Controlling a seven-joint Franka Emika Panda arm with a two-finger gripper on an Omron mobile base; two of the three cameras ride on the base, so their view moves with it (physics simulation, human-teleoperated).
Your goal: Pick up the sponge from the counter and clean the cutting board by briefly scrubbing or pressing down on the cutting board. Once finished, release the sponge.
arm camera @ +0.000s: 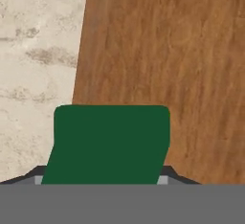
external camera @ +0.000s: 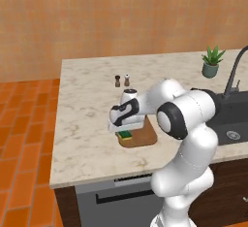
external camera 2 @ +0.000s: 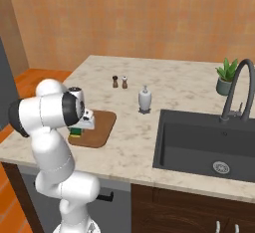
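Sponge (arm camera: 111,144) fills the lower middle of the hand view, dark green top toward the camera, its lower edge hidden by the grey gripper body. Gripper (arm camera: 103,179) is closed on it; only the dark fingertips (arm camera: 29,176) peek out at either side of the sponge, the rest of the fingers hidden behind it. In the left base view the sponge (external camera: 126,135) shows as a small green-over-yellow sliver just under the hand, resting on the near-left part of the cutting board (external camera: 144,136). Gripper (external camera: 125,130) itself is mostly covered by the white wrist there, so finger contact can't be made out from that side. Right base view: sponge (external camera 2: 76,131) is barely visible, tucked below the hand and partly blocked by the arm's upper link; the cutting board (external camera 2: 99,127) has its left portion hidden by the arm too. Board lies on the counter (external camera: 82,119) near the front edge, well apart from the sink (external camera 2: 199,142). Further back stand two small shakers (external camera: 121,80), too small to tell details, a white soap dispenser (external camera 2: 145,99) and a potted plant (external camera: 212,62). Faucet (external camera: 235,73) is cut off at the right edge of the left base view.
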